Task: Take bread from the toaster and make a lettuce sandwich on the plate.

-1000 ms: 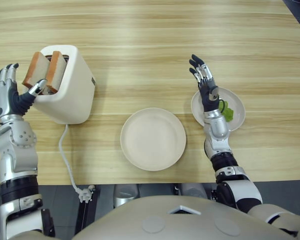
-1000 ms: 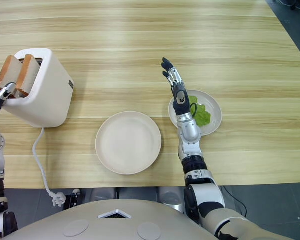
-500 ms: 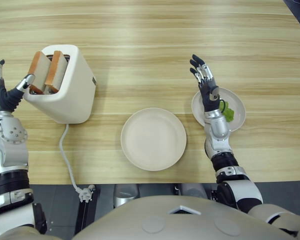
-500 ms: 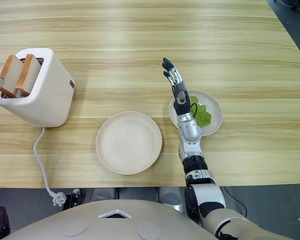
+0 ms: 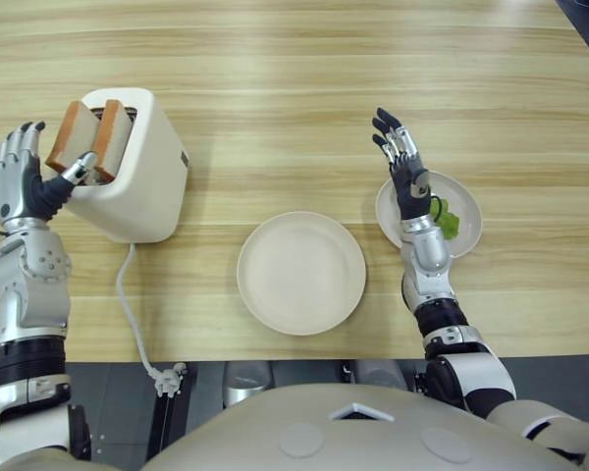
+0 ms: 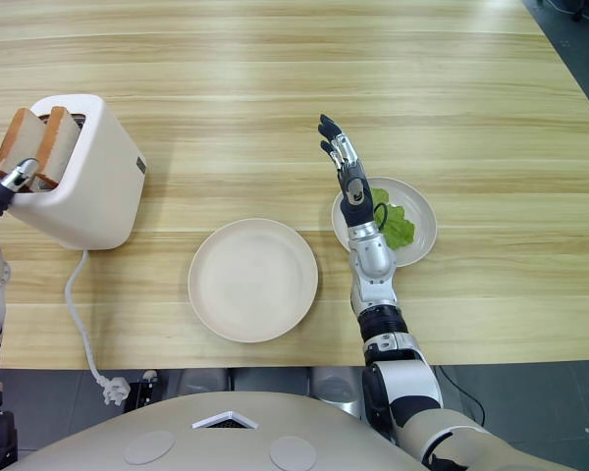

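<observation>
After drawing back toward left edge of table [image 5: 294, 78], left hand [image 5: 20, 186] back at toaster [image 5: 142, 186]: fingers spread, thumb tip against bread [image 5: 88, 142], no grasp yet. Right hand [image 5: 402, 167] unmoved, fingers straight, over lettuce [image 5: 449, 222]. Plate [image 5: 300, 272] near front edge awaits bread.

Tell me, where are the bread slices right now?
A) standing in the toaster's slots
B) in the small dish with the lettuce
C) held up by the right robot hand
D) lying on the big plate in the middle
A: both bread slices stick up out of the slots of the toaster, with the left robot hand close beside them.
</observation>
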You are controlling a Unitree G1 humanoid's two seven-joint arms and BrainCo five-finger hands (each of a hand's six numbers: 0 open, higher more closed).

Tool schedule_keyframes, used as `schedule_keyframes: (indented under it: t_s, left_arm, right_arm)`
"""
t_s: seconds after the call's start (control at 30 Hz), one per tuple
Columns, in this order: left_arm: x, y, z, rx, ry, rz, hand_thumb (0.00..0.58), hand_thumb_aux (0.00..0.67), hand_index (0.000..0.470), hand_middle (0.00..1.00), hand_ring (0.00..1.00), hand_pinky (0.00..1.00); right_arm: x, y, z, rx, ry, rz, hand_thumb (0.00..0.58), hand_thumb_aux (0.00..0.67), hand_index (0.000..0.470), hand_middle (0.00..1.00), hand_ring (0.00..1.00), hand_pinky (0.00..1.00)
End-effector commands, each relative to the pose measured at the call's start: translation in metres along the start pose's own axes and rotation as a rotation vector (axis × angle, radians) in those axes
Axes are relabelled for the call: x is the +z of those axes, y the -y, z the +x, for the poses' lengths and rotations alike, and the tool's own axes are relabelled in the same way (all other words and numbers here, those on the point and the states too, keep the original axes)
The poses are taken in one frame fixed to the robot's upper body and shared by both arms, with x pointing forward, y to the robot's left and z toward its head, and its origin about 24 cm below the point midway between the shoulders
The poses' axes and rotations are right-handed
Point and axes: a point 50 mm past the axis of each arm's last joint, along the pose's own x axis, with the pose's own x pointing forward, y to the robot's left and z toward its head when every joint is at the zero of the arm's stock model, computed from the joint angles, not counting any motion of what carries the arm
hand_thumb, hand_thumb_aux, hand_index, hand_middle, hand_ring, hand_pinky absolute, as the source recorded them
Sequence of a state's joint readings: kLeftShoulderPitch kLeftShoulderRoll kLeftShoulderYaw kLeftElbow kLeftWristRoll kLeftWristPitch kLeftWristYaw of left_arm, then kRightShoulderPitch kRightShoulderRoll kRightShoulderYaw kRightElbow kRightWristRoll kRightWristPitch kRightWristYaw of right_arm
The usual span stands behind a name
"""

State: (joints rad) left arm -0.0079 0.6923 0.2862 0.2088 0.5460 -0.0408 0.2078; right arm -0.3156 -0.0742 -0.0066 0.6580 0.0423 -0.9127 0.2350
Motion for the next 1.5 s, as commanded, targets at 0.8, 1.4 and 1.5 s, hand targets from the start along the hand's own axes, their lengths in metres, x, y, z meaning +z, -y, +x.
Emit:
schedule_keyframes:
  t_s: [0.8, 1.4, 1.5]
  left_arm:
    - [-0.013, 0.018, -0.003, -0.043, -0.029, -0.031, 0.58, 0.67, 0.46, 0.0, 0.0, 0.0]
    - [-0.002, 0.025, -0.005, -0.08, 0.022, -0.013, 0.58, 0.67, 0.46, 1.0, 1.0, 1.0]
    - [-0.001, 0.025, -0.005, -0.082, 0.021, -0.011, 0.58, 0.67, 0.46, 1.0, 1.0, 1.0]
  right_arm:
    - [-0.001, 0.0, -0.001, -0.002, -0.007, 0.001, 0.0, 0.0, 0.0, 0.0, 0.0, 0.0]
    - [-0.001, -0.002, 0.0, 0.002, -0.007, 0.0, 0.0, 0.0, 0.0, 0.0, 0.0, 0.0]
    - [-0.001, -0.002, 0.001, 0.002, -0.007, 0.0, 0.0, 0.0, 0.0, 0.0, 0.0, 0.0]
